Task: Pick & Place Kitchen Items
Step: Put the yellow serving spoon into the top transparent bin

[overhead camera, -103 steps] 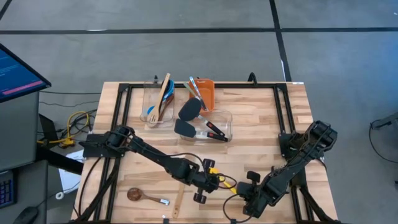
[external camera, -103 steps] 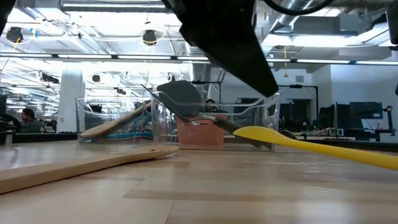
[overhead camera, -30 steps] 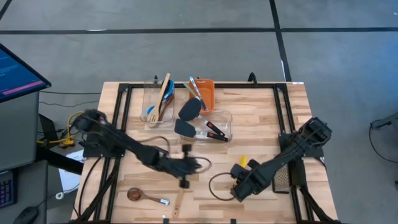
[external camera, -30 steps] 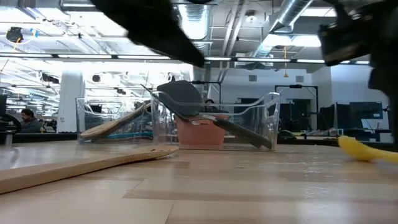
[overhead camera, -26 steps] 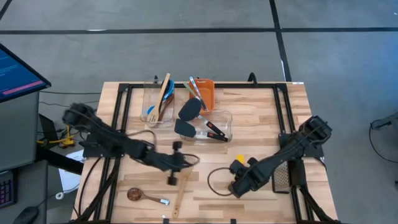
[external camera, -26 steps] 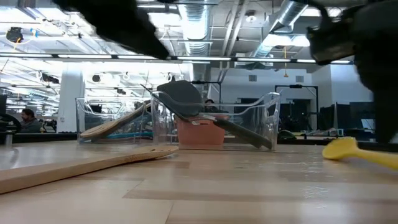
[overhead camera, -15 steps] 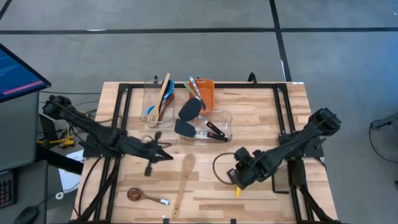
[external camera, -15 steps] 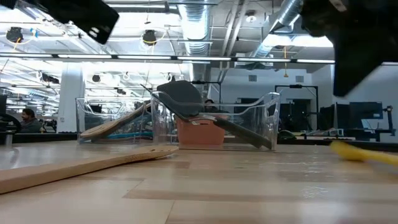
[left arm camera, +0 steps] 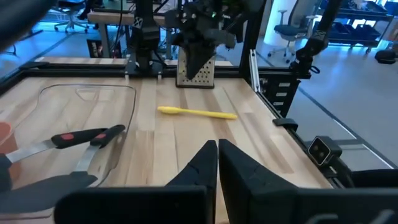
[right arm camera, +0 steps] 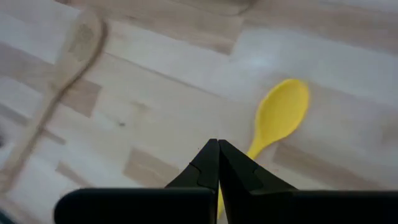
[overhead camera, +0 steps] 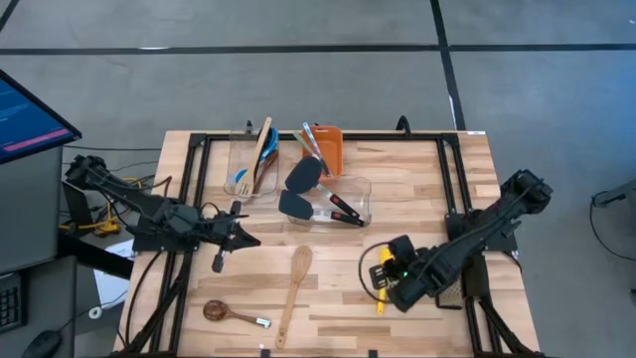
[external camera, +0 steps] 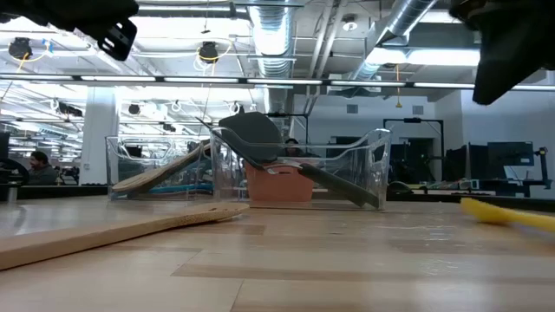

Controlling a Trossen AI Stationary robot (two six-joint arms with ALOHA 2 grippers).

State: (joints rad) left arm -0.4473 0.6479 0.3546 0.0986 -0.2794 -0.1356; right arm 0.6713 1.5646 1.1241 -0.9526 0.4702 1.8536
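Note:
A yellow spoon (overhead camera: 380, 301) lies flat on the table at the near right, also seen in the low view (external camera: 507, 214) and the right wrist view (right arm camera: 280, 118). My right gripper (overhead camera: 388, 283) hangs shut just above its handle, pointing steeply down with a gap below its tips (right arm camera: 214, 146). My left gripper (overhead camera: 248, 239) is shut and empty at the table's left, pointing almost level toward the right (left arm camera: 217, 146). A wooden spoon (overhead camera: 291, 288) lies flat near the front middle. A second, dark-bowled spoon (overhead camera: 229, 314) lies near the front left.
A clear tub (overhead camera: 253, 164) at the far left holds wooden and blue utensils. An orange bin (overhead camera: 328, 149) stands beside it. A second clear tub (overhead camera: 360, 194) holds black turners. A metal grater (overhead camera: 450, 288) stands by the right arm. Black frame rails (overhead camera: 189, 199) run along both table sides.
My left gripper has drawn back from over the wooden spoon toward the table's left edge, rising a little and uncovering the spoon. My right gripper has risen off the yellow spoon and rolled about its own axis. The right stayed shut; the left opened and shut again. The yellow spoon has come down onto the table.

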